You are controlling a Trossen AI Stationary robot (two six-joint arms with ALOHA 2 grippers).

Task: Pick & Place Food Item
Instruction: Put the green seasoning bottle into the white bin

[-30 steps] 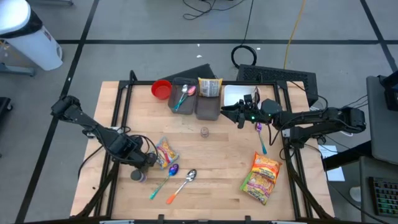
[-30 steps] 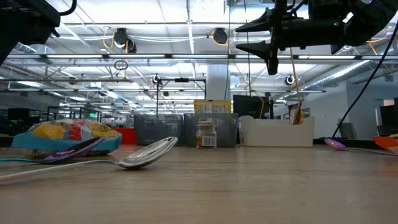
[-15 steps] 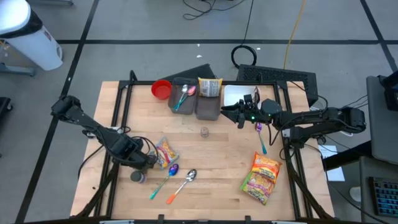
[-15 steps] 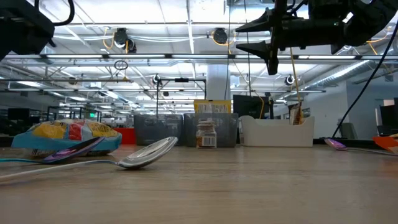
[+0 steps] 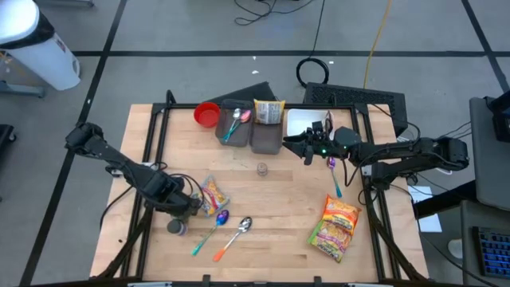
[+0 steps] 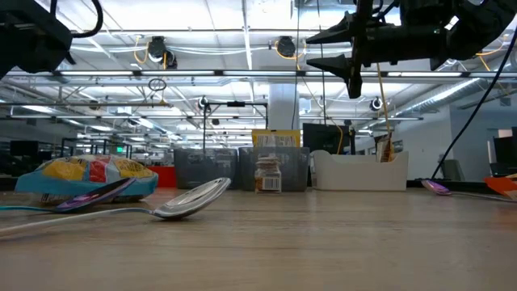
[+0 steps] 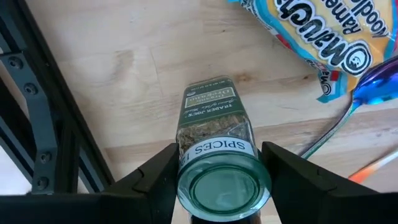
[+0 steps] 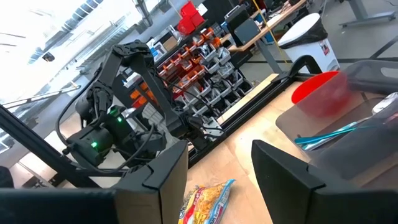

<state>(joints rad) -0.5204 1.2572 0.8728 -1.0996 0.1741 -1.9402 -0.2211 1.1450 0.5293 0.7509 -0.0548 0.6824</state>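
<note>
High view: the left tool [image 5: 182,214] is low at the tabletop's [image 5: 279,207] near-left part, just beside a noodle pack [image 5: 212,194]. A spice jar [image 5: 174,227] lies close by its tip, near the tabletop's left frame. The right tool [image 5: 307,147] hangs near the far bins [image 5: 253,131], above bare wood. A second noodle pack [image 5: 335,226] lies near the right edge, well apart from both tools.

Low view: the right tool [image 6: 354,50] is high above the tabletop with nothing between its fingers. The noodle pack [image 6: 89,176] on the left lies flat with a purple spoon [image 6: 97,192] leaning against it. The left arm only shows as a dark shape at the upper corner.

Left wrist view: the jar [image 7: 217,155] lies on its side between the left tool's fingers [image 7: 163,180], bottom towards the camera. The fingers stand on either side of the bottom end; whether they press it I cannot tell, as thin gaps seem to remain. The noodle pack [image 7: 323,37] and the spoon [image 7: 379,84] lie just beyond.

Right wrist view: the right tool's fingers [image 8: 168,180] are spread and empty; this arm waits.

My reading: the grasp on the jar is the step in hand. The next move calls for closing squarely on the round glass, which may roll, then lifting clear of the spoon and pack.
</note>
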